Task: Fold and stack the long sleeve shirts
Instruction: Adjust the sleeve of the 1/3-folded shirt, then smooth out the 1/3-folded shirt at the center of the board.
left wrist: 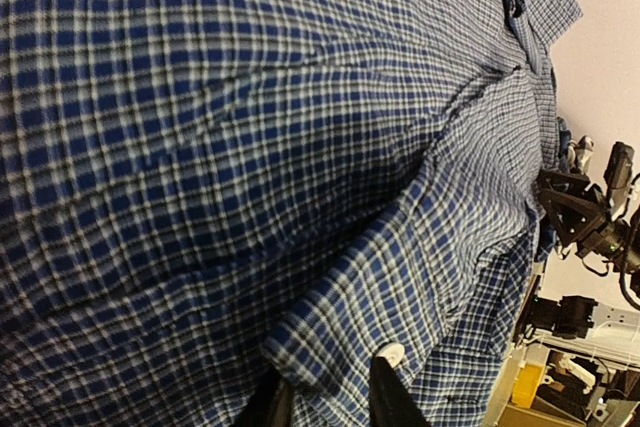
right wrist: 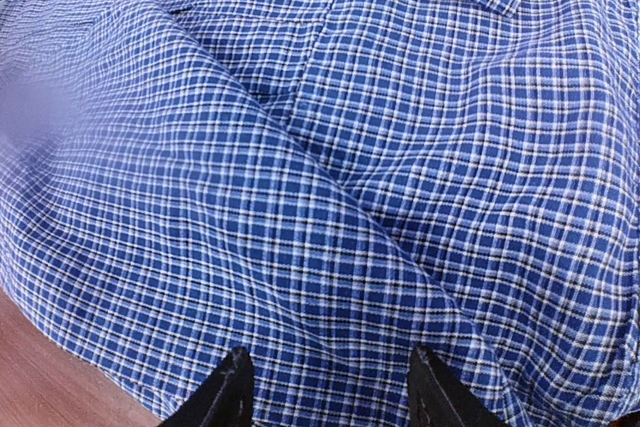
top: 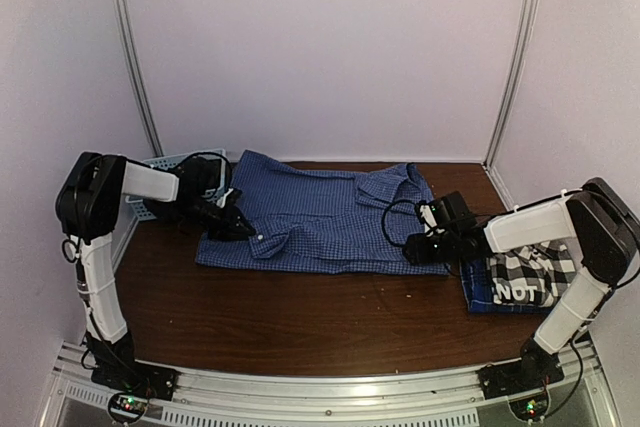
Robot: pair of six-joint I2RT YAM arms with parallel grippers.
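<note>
Left tool (top: 240,222) sits at the left end of the blue check shirt (top: 330,212), jaws narrowly apart at its cuff (left wrist: 340,332); pinching or not, I cannot tell. Right tool (top: 412,247), spread and empty, hovers at the shirt's right end. Shirt lies flat on the bench (top: 300,317), long axis running tool to tool.

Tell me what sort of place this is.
Probably a lab robot cell: plain panel walls with metal posts, two arms bolted to a rail, shirts laid on a wooden table.
</note>
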